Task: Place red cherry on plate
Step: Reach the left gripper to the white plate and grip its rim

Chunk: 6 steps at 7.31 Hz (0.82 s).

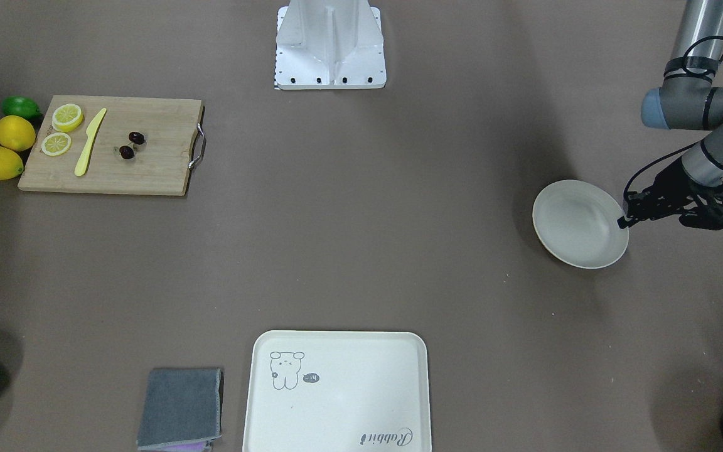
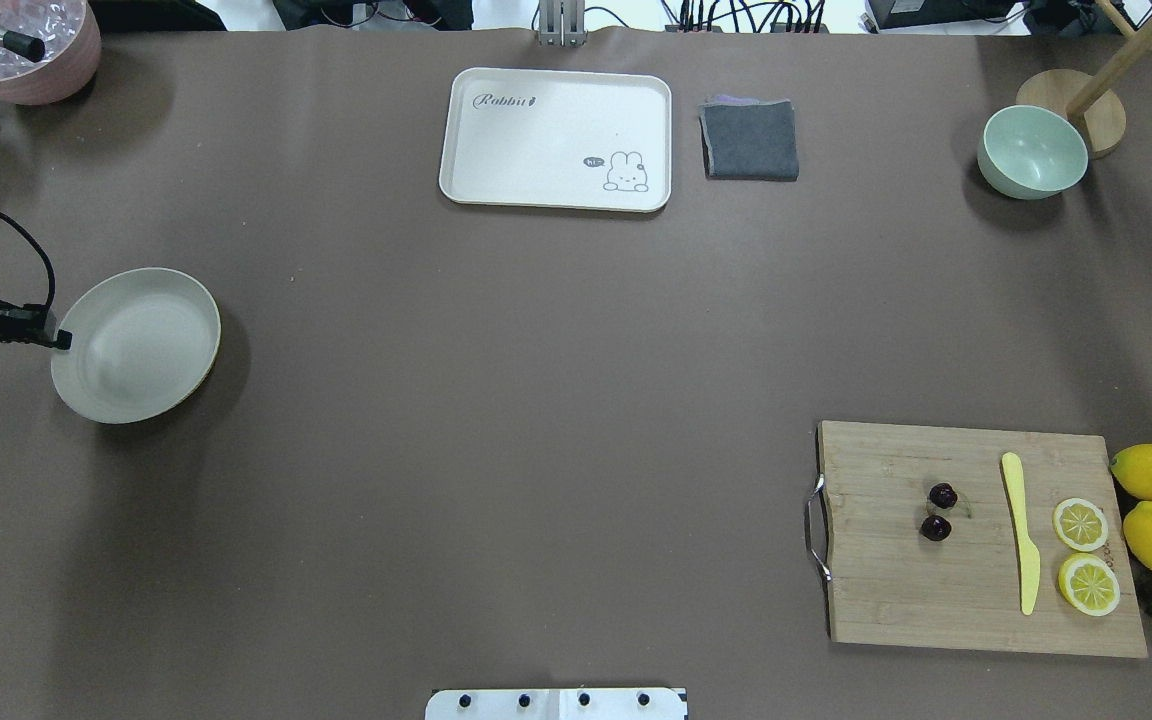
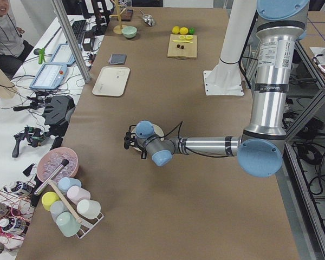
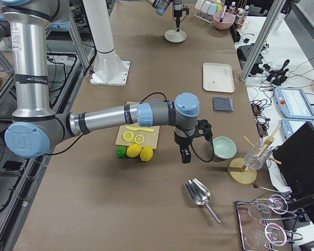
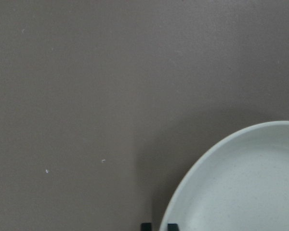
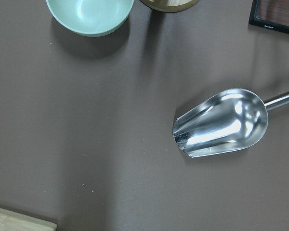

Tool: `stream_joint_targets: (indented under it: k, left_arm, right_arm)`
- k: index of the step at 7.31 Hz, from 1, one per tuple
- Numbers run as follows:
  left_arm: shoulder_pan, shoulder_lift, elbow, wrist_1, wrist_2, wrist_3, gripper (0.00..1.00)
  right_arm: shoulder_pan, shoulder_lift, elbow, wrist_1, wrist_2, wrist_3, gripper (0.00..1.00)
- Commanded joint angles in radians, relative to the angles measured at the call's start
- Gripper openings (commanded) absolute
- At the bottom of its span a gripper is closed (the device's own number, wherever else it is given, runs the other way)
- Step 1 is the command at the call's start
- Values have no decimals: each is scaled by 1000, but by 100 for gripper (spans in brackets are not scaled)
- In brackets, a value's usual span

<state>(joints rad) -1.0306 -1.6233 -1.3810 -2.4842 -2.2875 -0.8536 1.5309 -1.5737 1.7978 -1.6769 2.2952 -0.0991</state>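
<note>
Close to the robot, by the near right corner of the desk [image 2: 536, 400], lies a wooden cutting board [image 2: 936, 590]. The red cherry [image 2: 943, 496] sits on it, in the half by the metal handle [image 2: 816, 528], and nothing touches it. It is two little dark balls, one behind the other, so the pair runs from the near edge toward the far edge. The thin stems are too small to make out. A yellow knife [image 2: 1021, 530] lies a little apart, on the side away from the handle.

A bit farther out hangs the right gripper [image 4: 185, 156]. It is up in the air past the board's far right corner, with a green bowl [image 6: 89, 14] and a shiny scoop [image 6: 221, 122] below it. Its fingers show well in the right view, and they are wide apart. This arm is by far the nearer one to the cherry. To get there it would likely have to move toward the robot and in toward the middle of the desk, then go down on the pair.

Way over at the left edge of the desk is the plate [image 2: 136, 345], well apart from the board. The left gripper [image 1: 622, 221] is at its outer rim. Its two fingertips are pinched close, one on each side of the rim, so it looks like it is holding the plate. The cherry has to cross almost the whole desk to land there.
</note>
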Motion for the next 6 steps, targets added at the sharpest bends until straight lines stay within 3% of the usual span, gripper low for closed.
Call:
stream_joint_targets:
  k: [1, 3, 4, 5, 6]
  left_arm:
    - [1, -4, -31, 14, -35, -4, 0]
    - [-64, -76, -88, 124, -166, -42, 0]
    - [-94, -122, -148, 246, -212, -45, 0]
    - [-92, -159, -214, 365, -205, -61, 0]
    - [-77, -225, -228, 395, -199, -153, 0]
  right_arm:
    - [0, 0, 0, 0, 1, -2, 100]
    - [0, 0, 0, -1, 3, -2, 100]
    - [0, 0, 0, 0, 3, -2, 100]
    - [0, 0, 0, 0, 3, -2, 100]
    - [0, 0, 2, 0, 1, -2, 100]
